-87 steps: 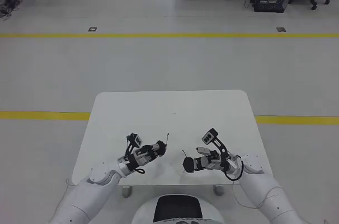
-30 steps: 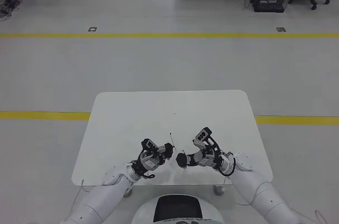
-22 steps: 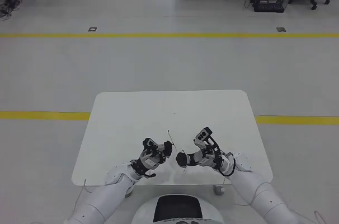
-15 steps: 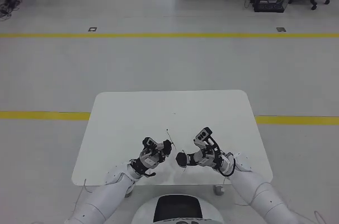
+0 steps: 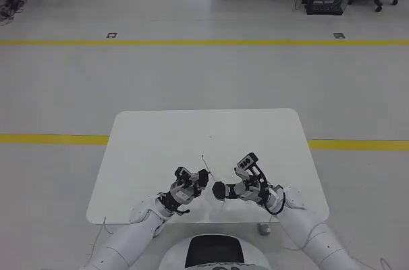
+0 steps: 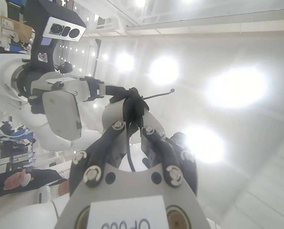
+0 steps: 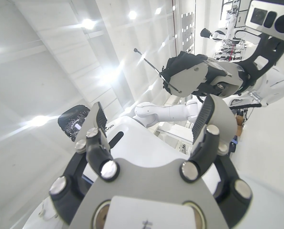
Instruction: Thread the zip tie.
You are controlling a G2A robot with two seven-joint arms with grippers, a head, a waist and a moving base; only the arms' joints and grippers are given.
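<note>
We see white-shelled arms (image 5: pixel 140 219) carrying black cables (image 5: pixel 282 206), each gripper (image 7: pixel 154 106) built of a grey plate (image 7: pixel 144 187), silver screws (image 7: pixel 107 168), black linkages (image 7: pixel 94 150) and ribbed black pads (image 7: pixel 201 117).

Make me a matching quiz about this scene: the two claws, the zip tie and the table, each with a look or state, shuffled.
1. left claw
2. right claw
3. zip tie
4. table

A. white, beneath both arms
B. open, holding nothing
C. shut, gripping a thin strip
D. black, poking out of a claw

Pairs: 1-C, 2-B, 3-D, 4-A.
</note>
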